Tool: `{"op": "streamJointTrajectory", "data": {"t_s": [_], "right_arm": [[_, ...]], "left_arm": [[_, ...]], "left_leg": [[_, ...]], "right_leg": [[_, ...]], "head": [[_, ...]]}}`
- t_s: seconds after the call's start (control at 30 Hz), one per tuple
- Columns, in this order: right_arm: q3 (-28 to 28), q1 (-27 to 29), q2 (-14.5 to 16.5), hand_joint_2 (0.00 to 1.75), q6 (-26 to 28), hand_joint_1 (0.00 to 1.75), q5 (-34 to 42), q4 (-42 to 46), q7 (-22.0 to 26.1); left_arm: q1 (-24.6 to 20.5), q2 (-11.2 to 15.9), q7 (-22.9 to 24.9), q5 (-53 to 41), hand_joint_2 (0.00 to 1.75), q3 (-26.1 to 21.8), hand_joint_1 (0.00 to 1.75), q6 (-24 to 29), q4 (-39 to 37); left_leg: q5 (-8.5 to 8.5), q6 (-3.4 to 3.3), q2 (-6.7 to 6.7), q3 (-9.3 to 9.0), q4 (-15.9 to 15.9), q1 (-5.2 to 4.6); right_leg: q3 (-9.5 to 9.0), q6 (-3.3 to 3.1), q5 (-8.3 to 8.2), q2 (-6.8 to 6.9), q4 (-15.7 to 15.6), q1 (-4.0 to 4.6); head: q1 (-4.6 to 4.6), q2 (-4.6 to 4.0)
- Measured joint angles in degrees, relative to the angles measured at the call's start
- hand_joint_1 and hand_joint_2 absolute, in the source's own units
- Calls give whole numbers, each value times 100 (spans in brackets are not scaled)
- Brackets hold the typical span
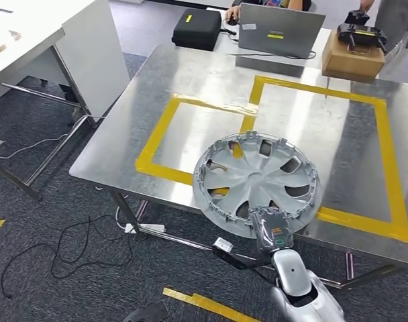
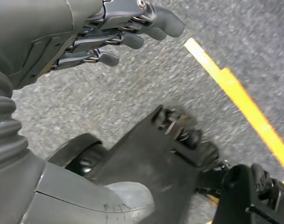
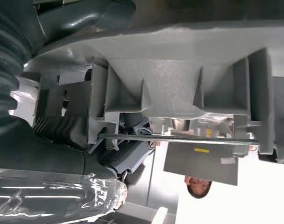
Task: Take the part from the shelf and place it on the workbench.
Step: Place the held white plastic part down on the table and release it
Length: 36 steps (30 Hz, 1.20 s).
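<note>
Gripping the hubcap (image 1: 258,180) by its near rim, the right hand (image 1: 271,229) held it over the desk (image 1: 141,127) edge. The left hand (image 2: 109,35) hung empty, fingers apart, above carpet. The right wrist view showed the hubcap's ribbed underside.

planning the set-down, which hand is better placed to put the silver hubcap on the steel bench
Right. The right hand already grips the near rim of the silver plastic hubcap over the steel workbench, across the yellow tape outline. The left hand hangs above the carpet with its fingers apart, holding nothing.
</note>
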<state>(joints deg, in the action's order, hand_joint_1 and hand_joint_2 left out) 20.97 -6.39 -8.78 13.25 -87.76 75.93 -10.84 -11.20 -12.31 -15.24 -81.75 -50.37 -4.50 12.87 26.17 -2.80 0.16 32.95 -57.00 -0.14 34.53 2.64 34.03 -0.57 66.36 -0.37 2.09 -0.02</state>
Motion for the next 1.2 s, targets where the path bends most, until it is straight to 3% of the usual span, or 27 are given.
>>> {"op": "streamJointTrajectory", "data": {"t_s": [0.07, 0.1, 0.13, 0.2, 0.27, 0.3, 0.37, 0.43, 0.57, 0.73, 0.83, 0.9, 0.93, 1.0, 1.03, 1.07, 1.1, 1.13, 1.2], "right_arm": [[-5, 54, -78, 175, 49, 175, 73, -4, -112], [-35, 99, -131, 175, 74, 175, 115, 0, -150], [-84, 142, -186, 175, 95, 175, 156, 12, -180], [-252, 220, -281, 175, 142, 175, 227, 57, -233], [-467, 295, -332, 175, 186, 175, 285, 105, -277], [-579, 344, -349, 175, 209, 175, 309, 130, -294], [-793, 467, -370, 175, 261, 175, 351, 188, -315], [-989, 573, -384, 175, 309, 175, 393, 236, -317], [-1284, 690, -401, 175, 338, 175, 451, 282, -317], [-1528, 729, -436, 175, 337, 175, 469, 282, -332], [-1640, 743, -462, 175, 343, 175, 533, 288, -360], [-1746, 781, -493, 175, 357, 175, 665, 304, -362], [-1812, 808, -514, 175, 369, 175, 750, 314, -346], [-1950, 866, -544, 175, 395, 175, 904, 321, -289], [-2016, 893, -551, 175, 406, 175, 960, 322, -257], [-2072, 918, -554, 175, 413, 175, 996, 323, -231], [-2121, 940, -555, 175, 416, 175, 1017, 325, -208], [-2159, 955, -555, 175, 418, 175, 1028, 326, -188], [-2205, 965, -560, 175, 419, 175, 1036, 338, -157]], "left_arm": [[23, 0, -11, 30, 175, 18, 0, 2, 1], [43, 3, -13, 46, 175, 27, 0, 4, 1], [63, 7, -14, 61, 175, 37, 0, 5, 1], [89, 10, -21, 85, 175, 67, 0, 7, 0], [96, 15, -28, 108, 175, 110, 0, 7, 2], [101, 21, -30, 120, 175, 125, 0, 6, 1], [110, 34, -37, 139, 175, 139, 0, 2, 0], [114, 46, -52, 148, 175, 156, 0, -2, 0], [116, 79, -65, 154, 175, 201, 0, -4, 1], [125, 107, -65, 155, 175, 261, 0, -6, 1], [126, 117, -65, 165, 175, 275, 0, -7, 2], [124, 118, -67, 183, 175, 278, 0, -6, 1], [125, 116, -70, 192, 175, 278, 0, -5, 1], [137, 114, -77, 197, 175, 279, 0, -4, 1], [147, 114, -79, 199, 175, 279, 0, -4, 1], [157, 114, -80, 201, 175, 279, 0, -4, 1], [163, 114, -80, 203, 175, 279, 0, -4, 2], [165, 114, -81, 204, 175, 279, 0, -4, 2], [163, 101, -86, 209, 175, 281, 0, -3, 2]], "left_leg": [[19, -2, -5, -10, -4, -5], [35, 3, -12, -23, -5, -6], [54, 11, -21, -46, -7, -5], [98, 40, -38, -108, -8, -6], [127, 90, -47, -123, -16, -14], [130, 122, -49, -113, -31, -21], [142, 93, -47, -101, -47, -32], [150, 27, -46, -109, -46, -36], [162, 58, -52, -95, -37, -35], [145, 87, -56, -65, -43, -64], [114, 44, -54, -65, -31, -89], [77, -7, -48, -72, 3, -66], [62, -29, -46, -74, 17, -53], [67, -55, -46, -66, 19, -62], [75, -62, -48, -66, 18, -72], [85, -67, -50, -73, 18, -83], [96, -70, -52, -87, 18, -96], [109, -69, -54, -108, 18, -108], [140, -53, -50, -152, 18, -123]], "right_leg": [[400, 37, 217, 7, 593, -20], [493, 54, 171, 10, 656, -26], [474, 68, 2, 16, 496, -31], [195, 65, -479, 47, -251, -33], [-29, -13, -639, 83, -796, -10], [-67, -68, -636, 91, -875, 0], [-98, -103, -704, 86, -897, 9], [-99, -90, -742, 84, -903, 11], [-96, -106, -732, 97, -904, 15], [-86, -61, -762, 95, -905, -19], [-83, 0, -783, 91, -927, -55], [9, 44, -677, 83, -778, -63], [130, 60, -539, 79, -541, -65], [508, 78, -167, 73, 235, -67], [682, 81, -49, 73, 578, -66], [775, 77, -32, 73, 750, -61], [744, 57, -135, 73, 670, -52], [594, 20, -322, 73, 363, -36], [154, -115, -650, 95, -488, 29]], "head": [[4, 2], [5, 2], [7, 2], [4, 2], [4, 2], [-1, 2], [-14, 2], [-25, 2], [-27, 2], [-23, 2], [-26, 2], [-15, 2], [-9, 2], [-2, 2], [-4, 2], [-4, 2], [-4, 2], [-3, 2], [-17, 2]]}}
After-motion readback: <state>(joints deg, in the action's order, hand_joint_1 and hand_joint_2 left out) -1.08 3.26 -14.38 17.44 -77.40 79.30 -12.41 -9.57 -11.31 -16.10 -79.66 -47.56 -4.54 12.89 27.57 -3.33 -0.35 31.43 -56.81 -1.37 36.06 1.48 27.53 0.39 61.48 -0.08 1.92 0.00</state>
